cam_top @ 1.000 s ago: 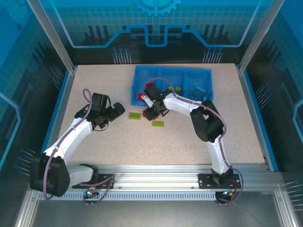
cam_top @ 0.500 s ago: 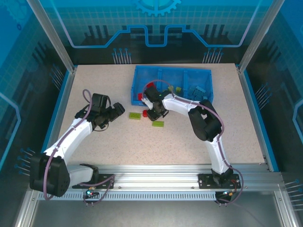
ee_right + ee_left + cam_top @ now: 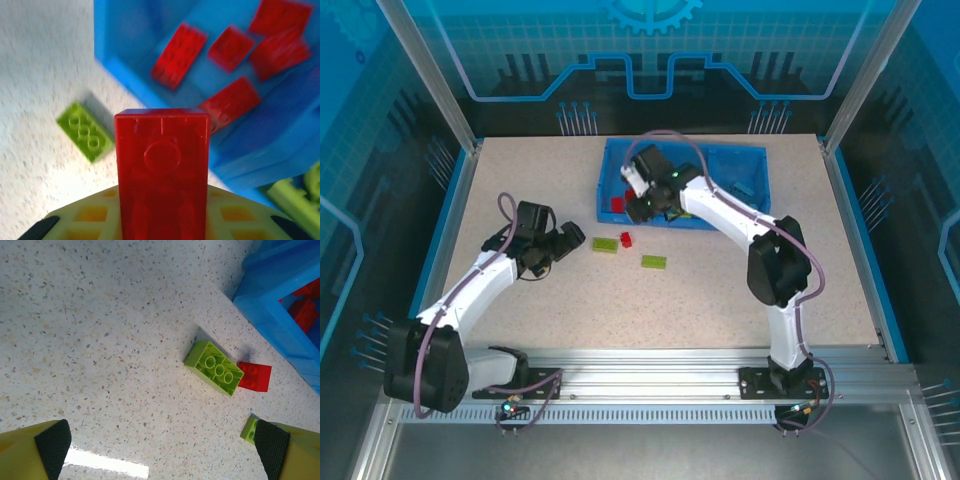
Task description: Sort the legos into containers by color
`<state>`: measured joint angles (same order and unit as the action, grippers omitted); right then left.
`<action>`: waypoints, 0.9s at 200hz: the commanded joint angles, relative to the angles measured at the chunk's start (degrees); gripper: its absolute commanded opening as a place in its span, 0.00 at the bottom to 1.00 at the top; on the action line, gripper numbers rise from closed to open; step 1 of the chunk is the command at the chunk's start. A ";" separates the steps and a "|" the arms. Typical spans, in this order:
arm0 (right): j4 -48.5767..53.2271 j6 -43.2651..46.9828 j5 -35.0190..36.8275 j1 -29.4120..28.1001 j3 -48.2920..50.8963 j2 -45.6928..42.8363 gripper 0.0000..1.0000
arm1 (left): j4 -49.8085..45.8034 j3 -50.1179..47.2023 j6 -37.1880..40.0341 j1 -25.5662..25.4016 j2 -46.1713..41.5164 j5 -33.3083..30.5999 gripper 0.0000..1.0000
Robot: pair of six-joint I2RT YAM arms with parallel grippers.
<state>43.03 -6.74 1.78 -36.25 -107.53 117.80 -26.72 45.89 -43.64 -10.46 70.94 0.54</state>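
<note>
My right gripper [image 3: 636,207] hangs over the front left corner of the blue tray [image 3: 740,148], shut on a red brick [image 3: 162,170] that stands on end between its fingers. Below it, the tray's left compartment [image 3: 150,30] holds several red bricks [image 3: 179,55]. A lime green brick [image 3: 605,243] and a small red brick [image 3: 626,239] lie touching on the table, with another green brick [image 3: 654,262] nearby. My left gripper [image 3: 575,235] stands open just left of them. Its wrist view shows the green brick [image 3: 215,367], the red brick [image 3: 254,376] and its open gripper [image 3: 162,450].
Light blue bricks [image 3: 740,188] lie in the tray's right compartment. A green brick [image 3: 300,195] shows in the compartment beside the red one. The tray's near wall [image 3: 272,315] rises just beyond the loose bricks. Speckled tabletop [image 3: 620,310] stretches toward the arm bases.
My right gripper has risen from the table beside the loose bricks and moved back over the tray's left compartment, carrying a red brick. The left arm has barely moved.
</note>
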 commanded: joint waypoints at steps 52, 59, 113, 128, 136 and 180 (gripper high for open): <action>17.79 -10.75 -2.61 4.68 -31.33 20.83 0.35 | 2.35 4.08 0.36 -10.10 8.15 0.02 0.99; 17.77 -11.22 -2.75 4.78 -31.51 21.22 0.38 | 2.24 5.17 1.28 -10.98 9.40 0.11 0.99; 15.50 -13.02 -4.86 5.41 -27.36 17.86 0.75 | -0.46 14.34 6.00 -15.11 17.63 -0.10 0.99; 13.11 -13.60 -5.55 5.40 -23.75 14.32 0.76 | -2.01 17.01 5.42 -16.00 20.04 -0.10 0.99; 11.98 -14.03 -5.76 5.49 -21.87 12.33 0.76 | -3.16 18.66 5.25 -16.62 21.53 -0.63 0.99; 6.59 -16.34 -5.72 7.17 -10.16 2.53 0.77 | -5.90 26.03 5.29 -19.83 27.59 -2.81 0.94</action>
<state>52.21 -20.71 -3.16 -30.85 -122.52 126.74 -29.08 67.77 -39.92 -28.97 96.01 -0.69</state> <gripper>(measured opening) 0.769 0.957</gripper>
